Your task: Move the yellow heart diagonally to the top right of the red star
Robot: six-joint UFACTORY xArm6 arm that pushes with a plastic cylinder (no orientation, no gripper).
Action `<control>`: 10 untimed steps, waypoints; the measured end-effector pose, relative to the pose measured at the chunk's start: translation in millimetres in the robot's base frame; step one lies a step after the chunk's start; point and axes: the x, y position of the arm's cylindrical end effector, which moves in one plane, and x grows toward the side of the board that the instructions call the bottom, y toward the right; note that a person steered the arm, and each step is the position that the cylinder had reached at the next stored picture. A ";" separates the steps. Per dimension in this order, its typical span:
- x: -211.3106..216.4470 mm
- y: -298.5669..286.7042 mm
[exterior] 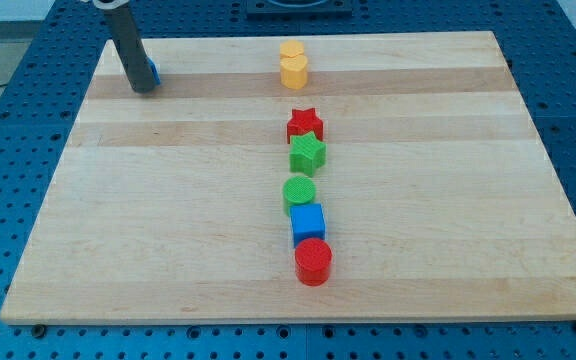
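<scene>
Lying well right of my tip (143,88): yellow heart (294,70)

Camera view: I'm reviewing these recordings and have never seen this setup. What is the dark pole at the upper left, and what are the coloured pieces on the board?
There is one picture, from a camera looking down on a wooden board; where it is mounted is not on record. The pole is my arm's rod. It has no gripper and holds nothing; it only pushes. My tip rests near the view's top left, beside a blue block that the rod mostly hides.

Far from the tip, to the view's right, the other blocks form a rough column. At the top sit the yellow heart and another yellow block. Below come the red star, green star, green cylinder, blue cube and red cylinder.
</scene>
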 end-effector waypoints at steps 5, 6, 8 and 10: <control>0.7 131.7; -3.2 131.7; -37.0 139.6; 12.4 286.8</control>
